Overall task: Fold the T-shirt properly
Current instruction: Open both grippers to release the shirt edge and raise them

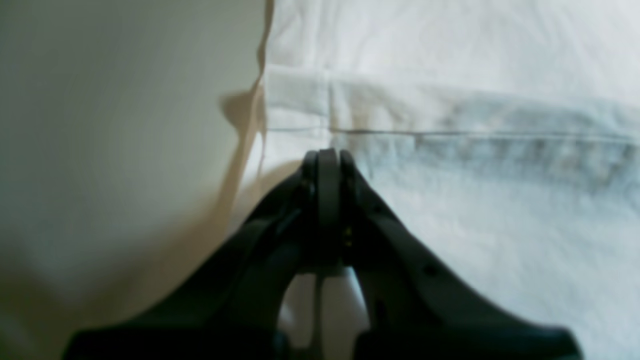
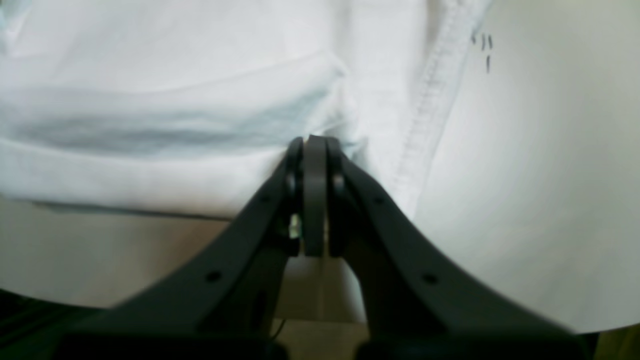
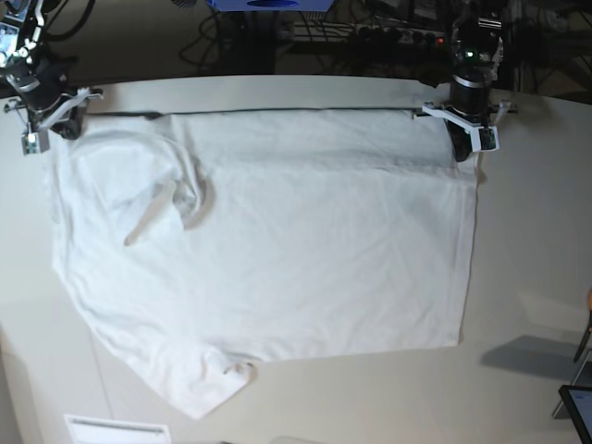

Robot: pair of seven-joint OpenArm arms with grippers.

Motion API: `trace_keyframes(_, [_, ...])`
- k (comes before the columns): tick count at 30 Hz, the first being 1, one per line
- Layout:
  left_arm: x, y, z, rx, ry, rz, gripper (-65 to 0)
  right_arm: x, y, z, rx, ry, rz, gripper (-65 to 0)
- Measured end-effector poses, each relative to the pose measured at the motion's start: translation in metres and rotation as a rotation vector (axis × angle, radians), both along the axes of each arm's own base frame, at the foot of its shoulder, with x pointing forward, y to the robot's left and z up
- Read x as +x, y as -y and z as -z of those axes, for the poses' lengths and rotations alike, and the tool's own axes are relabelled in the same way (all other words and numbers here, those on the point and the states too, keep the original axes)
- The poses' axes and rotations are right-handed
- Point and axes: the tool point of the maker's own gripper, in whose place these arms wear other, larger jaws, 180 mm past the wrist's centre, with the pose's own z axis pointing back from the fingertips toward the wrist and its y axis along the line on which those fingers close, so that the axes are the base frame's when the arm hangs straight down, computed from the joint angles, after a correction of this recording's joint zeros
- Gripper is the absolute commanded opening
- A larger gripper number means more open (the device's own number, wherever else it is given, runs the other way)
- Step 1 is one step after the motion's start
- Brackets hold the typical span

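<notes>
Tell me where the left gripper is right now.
In the base view, the left gripper sits at the upper right, jaws shut on the T-shirt at its far corner.

This looks like a robotics lab or test room. Two black arms, one at upper left (image 3: 42, 97) and one at upper right (image 3: 470, 111) of the base view, are mounted at the far edge of a plain cream table (image 3: 536, 231). Behind it, along the top of the frame, loose cables (image 3: 231, 37) lie on a dark floor.
</notes>
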Motion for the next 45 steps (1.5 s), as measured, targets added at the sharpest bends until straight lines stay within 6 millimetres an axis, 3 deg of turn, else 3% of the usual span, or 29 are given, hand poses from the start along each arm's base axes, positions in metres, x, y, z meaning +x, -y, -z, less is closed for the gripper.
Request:
trace_keyframes(9, [-0.002,-0.012,-0.002,0.026,-0.031,0.018,-65.0,-0.002,-0.004,-0.004,-0.090,-0.030,-0.028,-64.0])
trace_keyframes(32, [-0.001,-0.015,-0.004,0.043,-0.048,0.040,-65.0,-0.026,-0.005,-0.002,-0.091,-0.054,-0.037,-64.0])
trace_keyframes(45, [-0.015,-0.013,-0.001,0.062,-0.054,0.055,-65.0,-0.026,-0.006,-0.003,-0.091,-0.054,-0.039,-64.0])
